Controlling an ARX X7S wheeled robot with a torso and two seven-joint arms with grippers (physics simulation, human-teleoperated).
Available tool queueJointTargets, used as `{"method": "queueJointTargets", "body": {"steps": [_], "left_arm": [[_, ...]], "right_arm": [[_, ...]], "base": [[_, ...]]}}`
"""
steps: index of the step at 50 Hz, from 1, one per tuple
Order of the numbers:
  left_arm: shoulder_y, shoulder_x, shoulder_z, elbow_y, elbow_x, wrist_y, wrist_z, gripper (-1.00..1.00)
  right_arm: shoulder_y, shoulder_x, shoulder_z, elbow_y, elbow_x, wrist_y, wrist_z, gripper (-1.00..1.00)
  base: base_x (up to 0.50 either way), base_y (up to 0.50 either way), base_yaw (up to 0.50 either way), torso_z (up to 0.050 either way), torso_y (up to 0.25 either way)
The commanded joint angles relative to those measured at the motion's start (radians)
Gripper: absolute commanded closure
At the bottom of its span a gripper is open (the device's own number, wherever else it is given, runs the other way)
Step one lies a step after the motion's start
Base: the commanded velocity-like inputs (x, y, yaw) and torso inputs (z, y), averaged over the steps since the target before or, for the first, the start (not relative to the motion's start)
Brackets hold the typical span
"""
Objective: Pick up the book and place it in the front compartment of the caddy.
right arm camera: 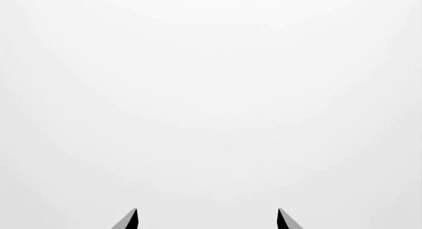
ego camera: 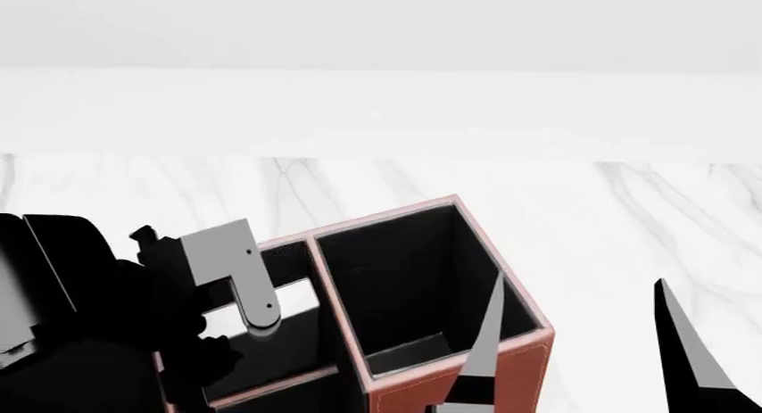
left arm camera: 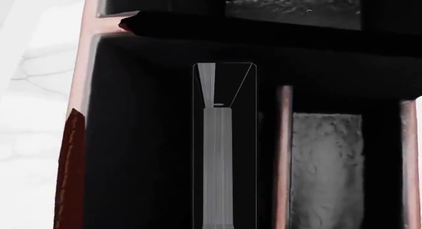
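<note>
Right gripper [right arm camera: 207, 220] fingers spread, empty, parked clear of work. Left gripper [ego camera: 238, 297] over caddy [ego camera: 524, 364], grip state hidden. Book [left arm camera: 223, 155] directly below it, upright, page edge up, already inside compartment; which one, unclear.

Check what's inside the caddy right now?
Left wrist view: the book stands on edge inside a black-lined compartment of the caddy. Its lower end is out of frame. Head view: the big compartment looks empty; the left arm covers the others.
</note>
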Motion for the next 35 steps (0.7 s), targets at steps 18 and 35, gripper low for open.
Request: {"method": "queueJointTargets", "body": {"steps": [18, 35], "left_arm": [[0.052, 0.059, -0.006, -0.155, 0.071, 0.119, 0.027, 1.0], [0.107, 0.091, -0.005, -0.25, 0.095, 0.187, 0.046, 1.0]], "right_arm": [[-0.005, 0.001, -0.01, 0.016, -0.007, -0.01, 0.001, -1.0], [0.0, -0.002, -0.016, 0.032, -0.008, -0.016, -0.001, -1.0]], "base": [[0.0, 0.0, 0.0, 0.0, 0.001], [0.0, 0.0, 0.0, 0.0, 0.001]]}}
